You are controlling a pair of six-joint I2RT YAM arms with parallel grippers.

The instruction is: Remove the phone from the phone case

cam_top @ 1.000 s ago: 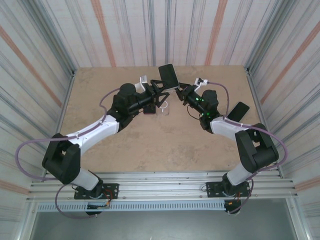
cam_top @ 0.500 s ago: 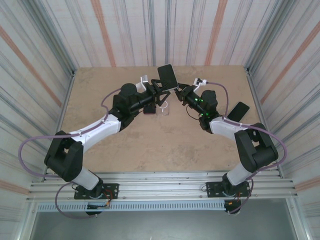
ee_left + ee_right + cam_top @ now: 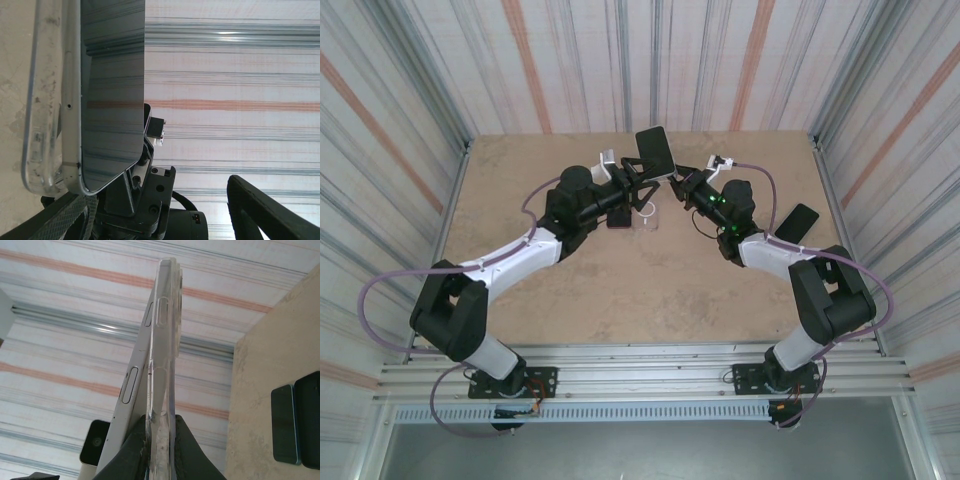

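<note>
- The left gripper (image 3: pixel 638 190) is raised above the far middle part of the table (image 3: pixel 620 300). Its jaws stand wide. In its own wrist view one of its fingers (image 3: pixel 260 210) is well apart from the glass side, and the other is low, beside the corner of the case. I judge that it grips nothing at this moment.
- The phone (image 3: pixel 112 95) is in the air between the two grippers, not lying on the table. Its dark screen faces the left gripper.
- The phone case (image 3: pixel 45 105) is clear and is only partly on the phone. In the right wrist view the metal edge of the phone leans away from the case at the lower end, while near the top the two are together. So the taking out looks begun but not finished: one end seems free, and the other end sits in the case.
- The right gripper (image 3: pixel 152 442) is closed narrow on the lower edge of the case and carries the whole thing.
- What is left, in my judgement: the left gripper must close on the free end of the phone and draw it fully out while the right one holds the case.
- At the far right of the table lies a second dark phone (image 3: pixel 797 221), well apart from the work.
- Compared with one second ago, very little differs. The phone and both grippers are nearly in the same place, shifted only slightly toward the far left, and the near links of the left arm have turned a little inward.
</note>
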